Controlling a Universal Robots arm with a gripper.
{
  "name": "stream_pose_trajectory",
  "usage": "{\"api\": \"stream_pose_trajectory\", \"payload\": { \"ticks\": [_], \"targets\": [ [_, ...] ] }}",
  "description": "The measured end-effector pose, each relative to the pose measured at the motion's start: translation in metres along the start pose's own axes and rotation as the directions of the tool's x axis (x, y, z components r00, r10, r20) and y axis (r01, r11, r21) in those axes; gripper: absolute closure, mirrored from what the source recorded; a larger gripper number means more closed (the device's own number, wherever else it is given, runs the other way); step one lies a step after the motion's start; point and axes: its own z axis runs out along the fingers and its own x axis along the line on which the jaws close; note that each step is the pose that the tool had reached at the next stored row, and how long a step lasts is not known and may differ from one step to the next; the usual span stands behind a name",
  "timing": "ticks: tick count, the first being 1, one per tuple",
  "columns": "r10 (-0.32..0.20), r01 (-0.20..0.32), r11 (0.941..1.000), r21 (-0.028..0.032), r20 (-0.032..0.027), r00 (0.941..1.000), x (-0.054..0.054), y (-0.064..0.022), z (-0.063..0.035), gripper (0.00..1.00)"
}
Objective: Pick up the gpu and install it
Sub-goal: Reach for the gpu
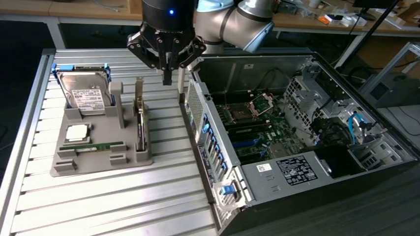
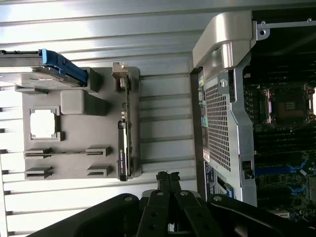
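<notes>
Dark and edge-on, the gpu [image 1: 139,129] stands upright in a slot along the right side of the grey tray [image 1: 98,164], left of centre in the exterior view. Its long axis runs up and down that frame, with the silver bracket [image 1: 139,87] at the upper end. The gripper [image 1: 168,73], fingers pressed together and holding nothing, hangs above and slightly to the exterior view's right of the bracket, between the tray and the computer case [image 1: 196,103].

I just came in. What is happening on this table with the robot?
The robot arm's gripper hangs shut and empty above the table, over the gap between the gray tray and the open computer case. The gpu stands on edge in the tray, not yet picked up.
</notes>
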Motion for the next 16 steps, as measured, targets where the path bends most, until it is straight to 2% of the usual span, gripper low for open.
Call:
{"api": "stream_pose_trajectory", "payload": {
  "ticks": [16],
  "targets": [
    [0.000,0.000,1.0000,0.0000,0.0001,1.0000,0.019,-0.0014,-0.0005,0.89]
  ]
}}
